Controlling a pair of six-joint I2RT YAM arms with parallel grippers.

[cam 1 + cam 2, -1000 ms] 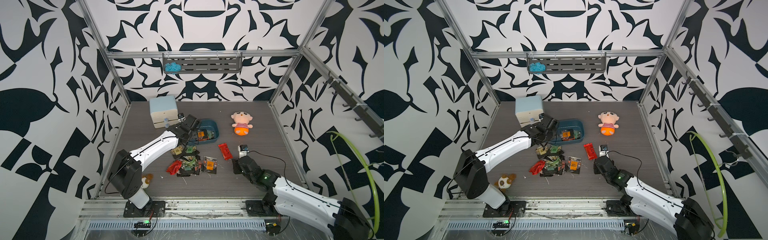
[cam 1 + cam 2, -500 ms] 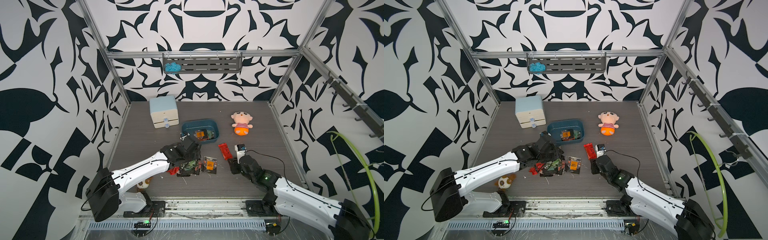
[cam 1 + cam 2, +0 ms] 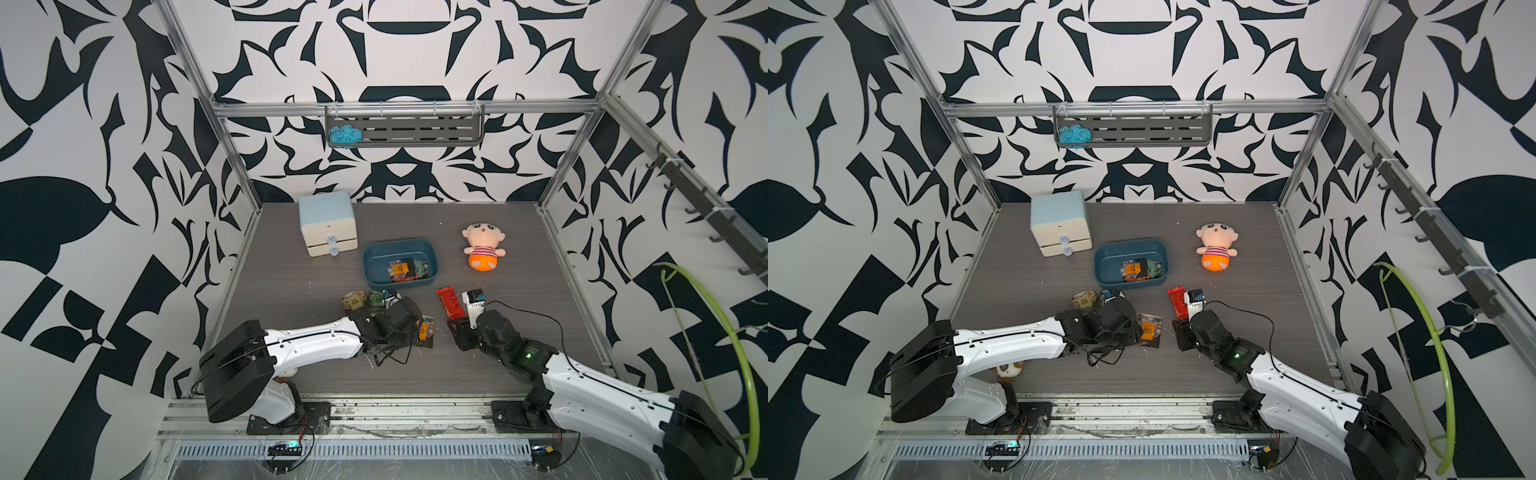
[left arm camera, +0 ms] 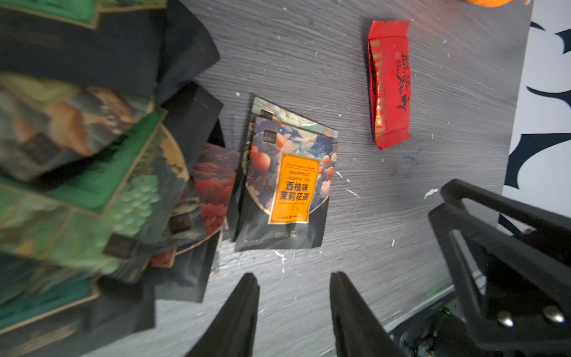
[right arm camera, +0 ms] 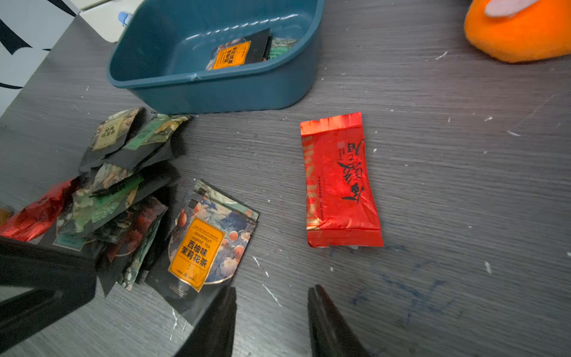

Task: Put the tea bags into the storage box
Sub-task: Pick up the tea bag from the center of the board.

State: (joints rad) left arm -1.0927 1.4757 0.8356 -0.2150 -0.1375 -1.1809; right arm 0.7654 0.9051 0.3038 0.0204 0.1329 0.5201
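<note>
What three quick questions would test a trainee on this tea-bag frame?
1. True or false: the storage box is empty.
2. Where does the lone red tea bag lie? A) in the box; B) on the table, apart from the pile; C) clamped by the right arm.
3. Fill in: the left gripper and the right gripper have their fingers ____, holding nothing.

Key: 1 false, a few sachets lie inside; 2 B; 3 open.
</note>
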